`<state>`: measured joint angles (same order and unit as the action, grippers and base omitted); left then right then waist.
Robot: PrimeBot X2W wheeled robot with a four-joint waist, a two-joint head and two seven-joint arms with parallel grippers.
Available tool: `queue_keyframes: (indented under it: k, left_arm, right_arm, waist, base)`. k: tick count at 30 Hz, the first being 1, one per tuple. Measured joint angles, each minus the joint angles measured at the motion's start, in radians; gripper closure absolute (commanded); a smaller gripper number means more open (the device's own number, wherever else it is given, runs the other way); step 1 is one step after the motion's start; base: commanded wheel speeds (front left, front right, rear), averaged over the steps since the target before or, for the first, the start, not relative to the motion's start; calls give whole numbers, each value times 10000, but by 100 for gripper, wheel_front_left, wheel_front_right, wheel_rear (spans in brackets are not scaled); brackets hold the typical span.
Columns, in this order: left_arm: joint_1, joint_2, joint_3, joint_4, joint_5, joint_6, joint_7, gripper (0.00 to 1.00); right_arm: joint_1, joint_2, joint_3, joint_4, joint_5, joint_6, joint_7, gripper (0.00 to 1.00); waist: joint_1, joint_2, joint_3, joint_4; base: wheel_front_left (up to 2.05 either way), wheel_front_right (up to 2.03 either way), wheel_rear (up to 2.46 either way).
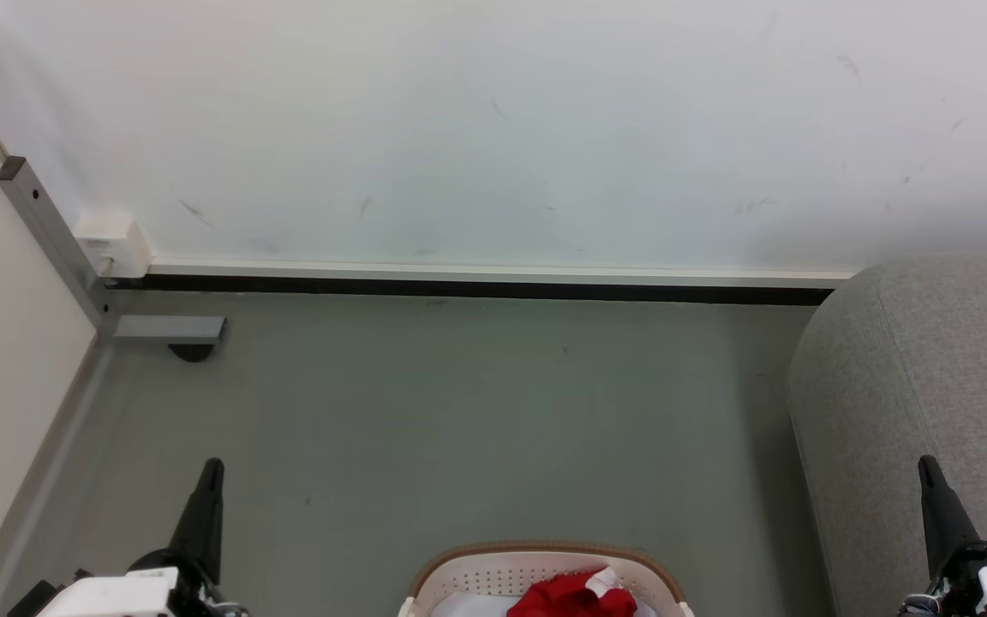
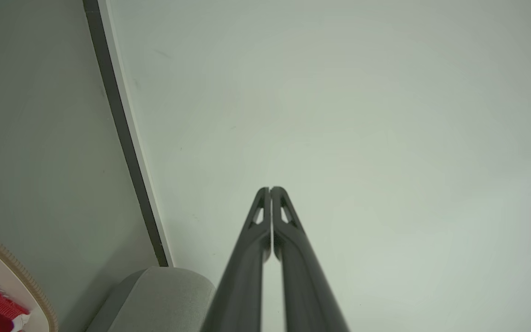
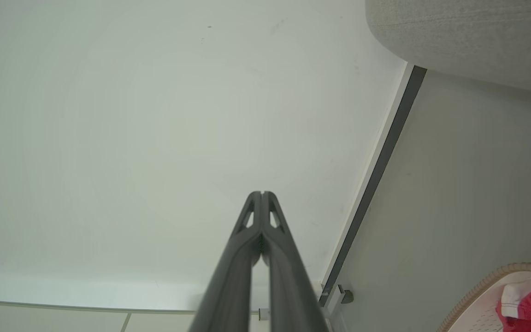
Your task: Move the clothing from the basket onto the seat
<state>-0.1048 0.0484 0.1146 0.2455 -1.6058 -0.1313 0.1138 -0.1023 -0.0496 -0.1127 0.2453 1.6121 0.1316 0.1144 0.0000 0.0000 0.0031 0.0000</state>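
Two claws point toward the far wall (image 1: 493,128), one at each near corner: the left claw (image 2: 270,189) and the right claw (image 3: 262,193) each have their dark fingers pressed together, gripping nothing. Between them, at the near centre, the basket (image 1: 545,549) stands on the grey floor (image 1: 459,411) with the clothing (image 1: 575,598), red with white trim, bunched inside. The seat (image 1: 930,368) rises at the right, near the basket. The arms seem parked wide to leave the basket reachable; the task looks unstarted, and either claw must spread before grasping.
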Motion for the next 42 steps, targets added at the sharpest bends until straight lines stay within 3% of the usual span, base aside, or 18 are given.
queue_keyframes:
  k: [42]
  left_arm:
    - [0, 2, -2, 0, 0, 0, 0, 100]
  right_arm:
    - [0, 0, 0, -2, 0, 0, 0, 100]
  waist:
    - [0, 0, 0, 0]
  base:
    - [0, 0, 0]
